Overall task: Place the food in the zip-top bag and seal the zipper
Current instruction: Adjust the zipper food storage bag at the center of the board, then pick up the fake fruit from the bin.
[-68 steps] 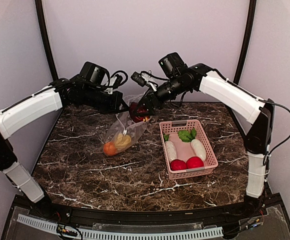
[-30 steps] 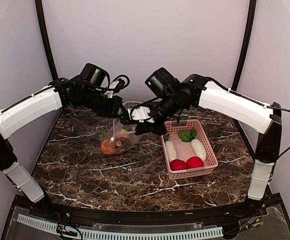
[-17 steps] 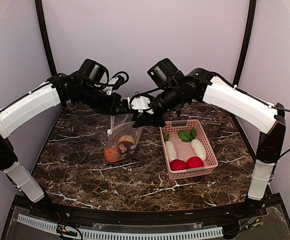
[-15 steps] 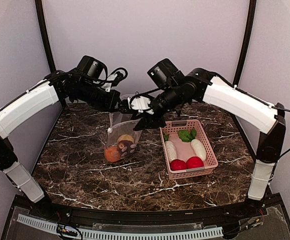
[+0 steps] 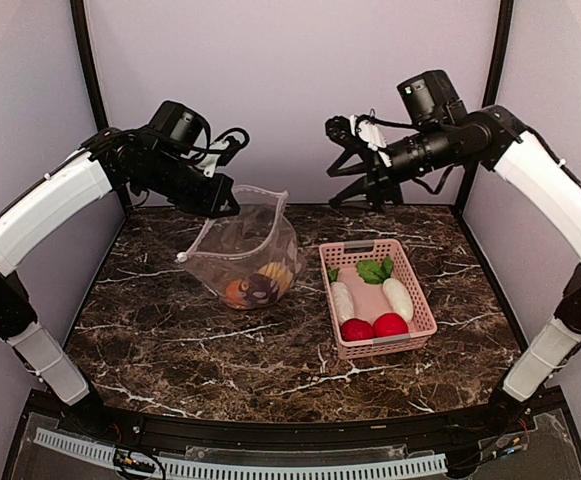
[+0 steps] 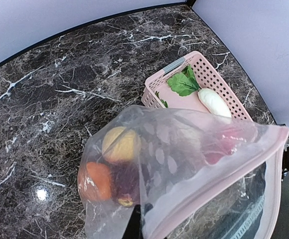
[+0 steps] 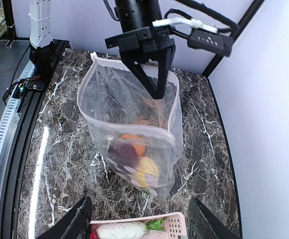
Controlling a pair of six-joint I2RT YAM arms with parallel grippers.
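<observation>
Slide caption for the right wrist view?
Left gripper holds the open zip-top bag by its rim, toy fruits inside; right gripper open, pink basket below.

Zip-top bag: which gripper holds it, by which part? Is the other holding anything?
The left gripper holds the zip-top bag by the zipper at its mouth. The right gripper, jaws open, holds nothing.

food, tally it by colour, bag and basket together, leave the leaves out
white oblong pieces: 2, in the basket
red round fruits: 2, in the basket
orange ball: 1, in the zip-top bag
yellow ball: 1, in the bag
maroon fruit: 1, in the bag
total: 7
</observation>
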